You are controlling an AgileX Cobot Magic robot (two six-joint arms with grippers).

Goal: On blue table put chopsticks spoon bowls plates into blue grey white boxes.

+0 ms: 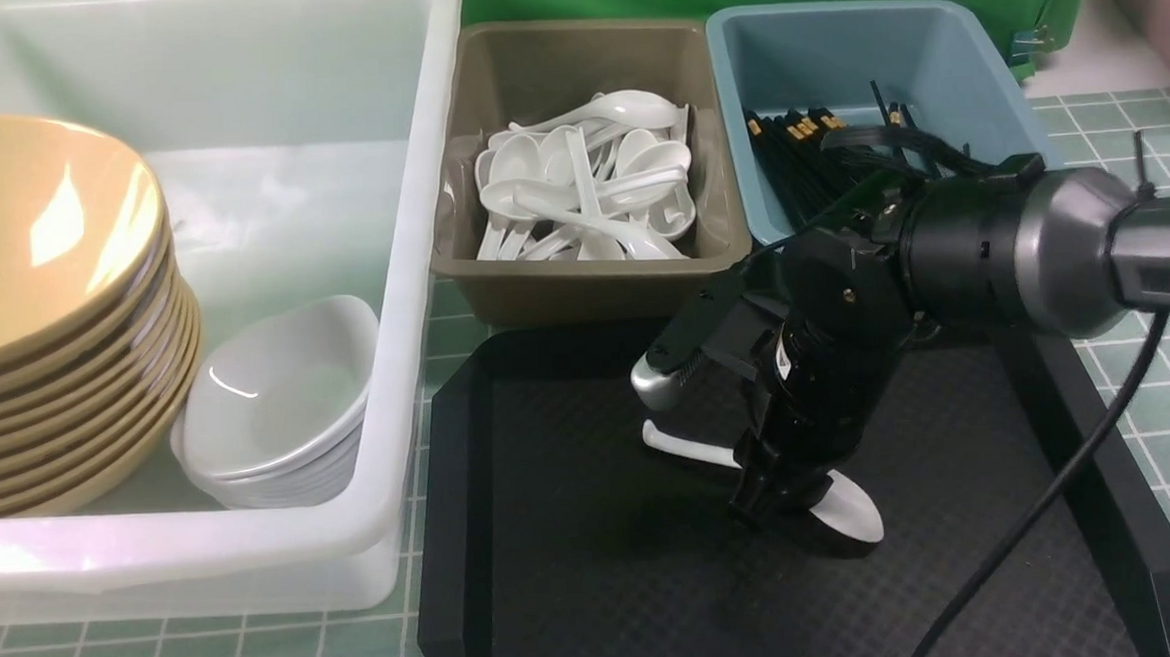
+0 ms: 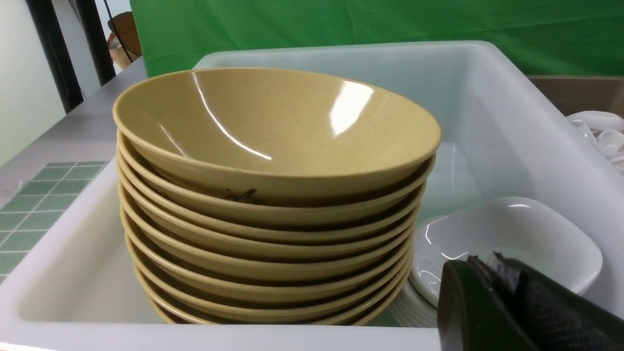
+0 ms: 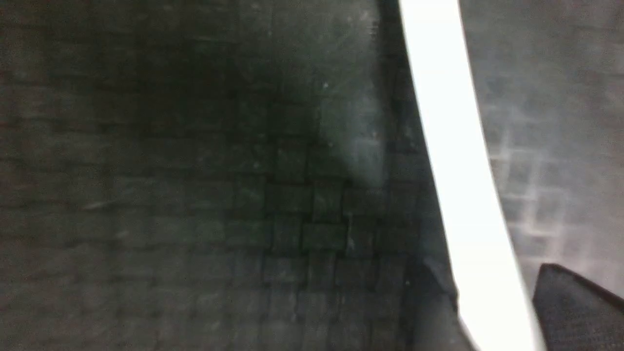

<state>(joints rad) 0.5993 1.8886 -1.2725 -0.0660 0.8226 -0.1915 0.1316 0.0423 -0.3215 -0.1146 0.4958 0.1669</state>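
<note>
~14 bowls (image 2: 273, 141), 3 boxes (image 1: 582, 269), 1 tray (image 1: 559, 590).

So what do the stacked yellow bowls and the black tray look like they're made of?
Bowls: likely melamine or glazed ceramic; glossy, speckled, with sharp light reflections. Black tray: probably moulded plastic or rubber; matte, with a fine woven-grid texture.

White spoon (image 3: 458, 185) across black tray (image 3: 195, 195)

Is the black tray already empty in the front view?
No, one white spoon lies on the black tray, under the right claw.
</note>
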